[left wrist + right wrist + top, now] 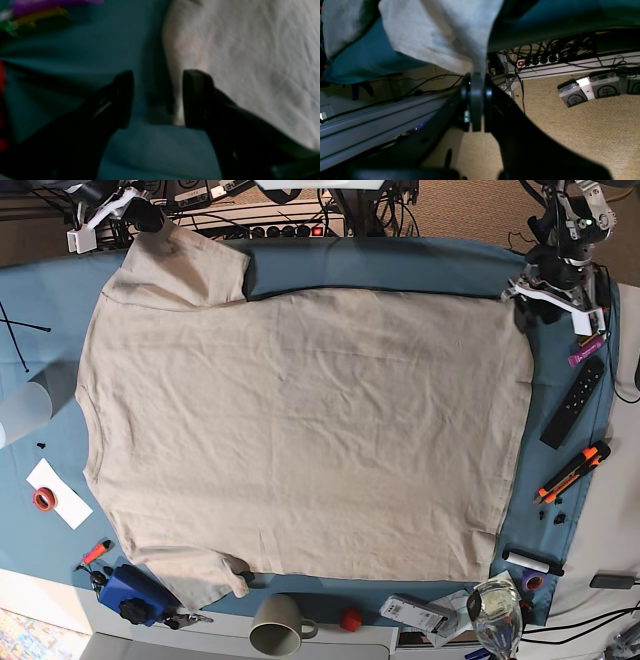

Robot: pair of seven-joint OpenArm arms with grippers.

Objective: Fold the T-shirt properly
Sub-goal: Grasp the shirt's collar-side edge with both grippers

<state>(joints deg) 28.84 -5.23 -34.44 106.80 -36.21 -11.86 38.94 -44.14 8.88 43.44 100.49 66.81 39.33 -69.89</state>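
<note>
While clamped fully shut on a pinch of the T-shirt (437,32), right gripper (476,80) out at the rim of the tabletop (400,255), floor and cables visible beyond it, cloth fanning away from the closed pads in a loose bunch. Outward from that grip, in the base view: the near sleeve drawn up toward it, then the whole body of the garment spread almost flat, lightly wrinkled, reaching across to the other arm. Left gripper (157,97) part open and holding nothing, low over the hem corner, with the garment's edge running up between the two fingers and closer to one of them; touching or just clear of the cloth, cannot tell through the blur. Just beside this gripper a black remote (572,402), farther out the orange cutters (573,471), both off the cloth. Judged step: taking hold of the two far corners ahead of the first lengthwise fold, one corner secured and the other not yet. Next move probably calls for settling a little onto the hem, closing on the edge alone without catching the blue cover beneath, then lifting both ends level and carrying them across together so as not to skew the fold.
</note>
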